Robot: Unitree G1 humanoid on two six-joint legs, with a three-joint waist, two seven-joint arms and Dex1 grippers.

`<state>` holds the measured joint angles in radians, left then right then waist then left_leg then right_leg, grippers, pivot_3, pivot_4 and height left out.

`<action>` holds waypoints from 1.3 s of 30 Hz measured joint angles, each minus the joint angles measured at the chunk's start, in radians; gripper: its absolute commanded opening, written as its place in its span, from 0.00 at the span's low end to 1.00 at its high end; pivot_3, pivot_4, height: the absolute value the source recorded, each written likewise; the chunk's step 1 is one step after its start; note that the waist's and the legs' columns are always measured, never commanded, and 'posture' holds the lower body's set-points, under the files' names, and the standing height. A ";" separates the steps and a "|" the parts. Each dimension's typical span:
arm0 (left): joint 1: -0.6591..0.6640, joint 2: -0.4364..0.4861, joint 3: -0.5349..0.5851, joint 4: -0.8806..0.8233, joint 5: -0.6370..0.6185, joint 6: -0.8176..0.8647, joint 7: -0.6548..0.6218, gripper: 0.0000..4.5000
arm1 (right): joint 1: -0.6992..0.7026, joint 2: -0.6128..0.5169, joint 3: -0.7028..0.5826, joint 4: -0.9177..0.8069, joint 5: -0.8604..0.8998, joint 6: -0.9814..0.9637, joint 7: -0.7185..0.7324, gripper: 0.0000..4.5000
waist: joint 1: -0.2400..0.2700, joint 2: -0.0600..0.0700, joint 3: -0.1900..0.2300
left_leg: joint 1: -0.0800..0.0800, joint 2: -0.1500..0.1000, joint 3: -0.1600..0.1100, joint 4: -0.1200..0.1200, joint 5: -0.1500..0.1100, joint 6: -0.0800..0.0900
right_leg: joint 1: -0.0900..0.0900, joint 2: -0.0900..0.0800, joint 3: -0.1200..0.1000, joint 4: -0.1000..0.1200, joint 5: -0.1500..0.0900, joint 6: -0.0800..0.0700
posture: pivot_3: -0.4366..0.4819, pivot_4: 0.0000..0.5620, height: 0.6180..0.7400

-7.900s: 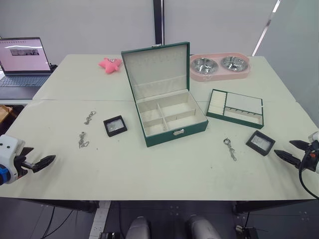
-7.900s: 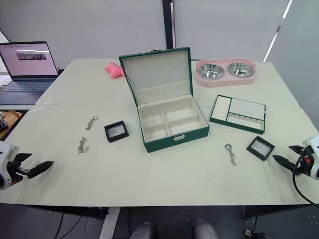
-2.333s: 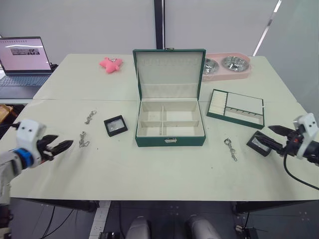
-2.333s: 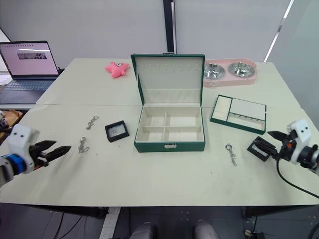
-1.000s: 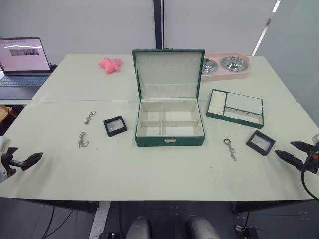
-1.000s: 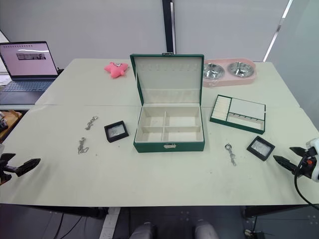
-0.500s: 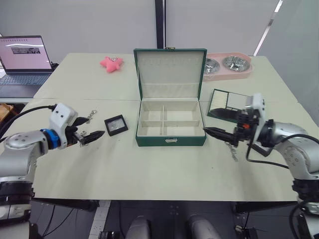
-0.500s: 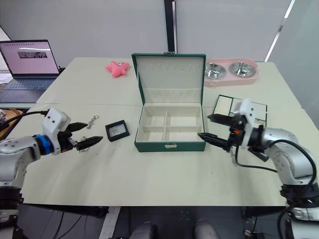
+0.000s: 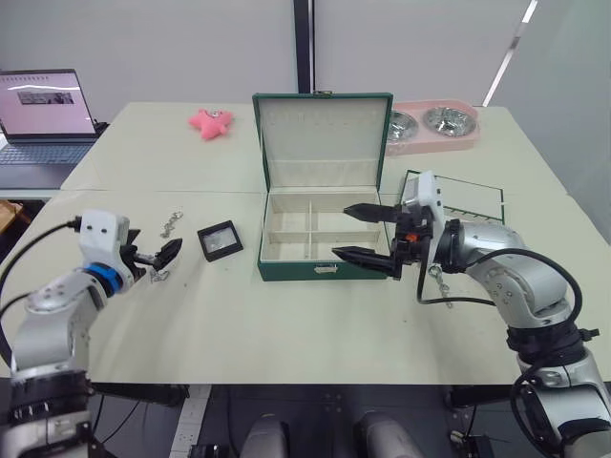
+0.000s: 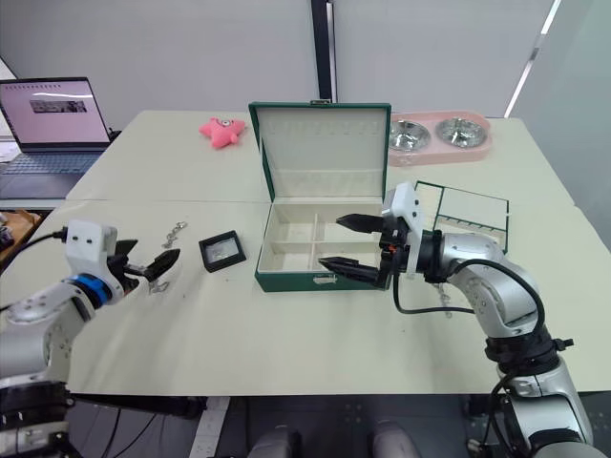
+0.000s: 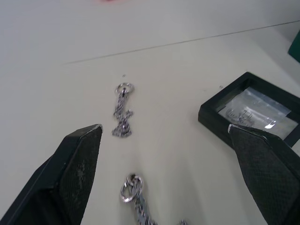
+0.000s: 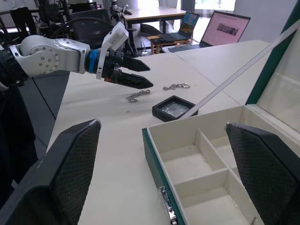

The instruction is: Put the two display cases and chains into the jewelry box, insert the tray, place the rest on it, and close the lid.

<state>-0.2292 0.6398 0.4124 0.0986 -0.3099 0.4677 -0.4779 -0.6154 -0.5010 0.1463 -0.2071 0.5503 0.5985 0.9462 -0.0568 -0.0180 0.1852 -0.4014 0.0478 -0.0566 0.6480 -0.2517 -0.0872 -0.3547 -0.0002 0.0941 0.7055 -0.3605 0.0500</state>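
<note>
A pale cream worktop (image 9: 286,324) stands before grey wall panels (image 9: 172,43) split by a dark vertical post (image 9: 303,43). A second table (image 12: 154,14) with dark office chairs (image 12: 89,21) stands farther off in the room.

Matt surfaces, with metal glinting here and there

The table (image 9: 286,315) is smooth, matt and pale. The jewelry box (image 9: 325,270) has a dark green, leather-like skin, a soft cream lining and a shiny metal clasp. The chains (image 11: 123,116) are bright silver metal. At the table's 1 o'clock, a pink plastic dish (image 9: 434,138) holds glossy steel bowls.
</note>
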 measured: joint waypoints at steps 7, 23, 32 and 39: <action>0.062 -0.137 0.034 -0.144 -0.003 0.054 0.184 0.99 | -0.065 0.036 0.047 0.073 -0.053 -0.027 0.036 1.00 | 0.001 0.000 0.000 | 0.000 -0.001 0.000 0.001 0.000 0.000 | 0.001 0.000 0.000 0.000 0.000 0.000 | 0.48 0.27 1.00; 0.047 -0.196 0.044 -0.079 -0.005 0.082 0.312 0.99 | -0.085 0.054 0.073 0.125 -0.096 -0.047 0.078 1.00 | 0.001 -0.001 0.000 | 0.000 -0.001 0.000 0.000 0.000 0.000 | 0.001 0.000 0.000 0.000 0.000 0.000 | 0.48 0.27 1.00; 0.037 -0.194 0.031 -0.056 0.000 0.094 0.291 0.99 | -0.085 0.053 0.072 0.124 -0.097 -0.045 0.077 1.00 | 0.001 -0.001 0.000 | 0.001 -0.001 0.000 0.000 0.000 0.000 | 0.001 0.000 -0.001 0.000 0.000 0.000 | 0.48 0.27 1.00; 0.039 -0.194 0.014 -0.062 -0.001 0.100 0.275 0.80 | -0.085 0.047 0.070 0.124 -0.096 -0.044 0.078 1.00 | 0.001 -0.001 -0.001 | 0.001 -0.001 0.000 0.000 0.000 0.000 | 0.002 -0.001 0.000 0.000 0.000 0.000 | 0.48 0.27 1.00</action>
<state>-0.1898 0.4454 0.4259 0.0368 -0.3109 0.5679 -0.2033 -0.7004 -0.4538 0.2166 -0.0827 0.4538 0.5550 1.0244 -0.0558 -0.0187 0.1847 -0.4004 0.0466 -0.0566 0.6479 -0.2516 -0.0873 -0.3531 -0.0007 0.0937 0.7051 -0.3605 0.0500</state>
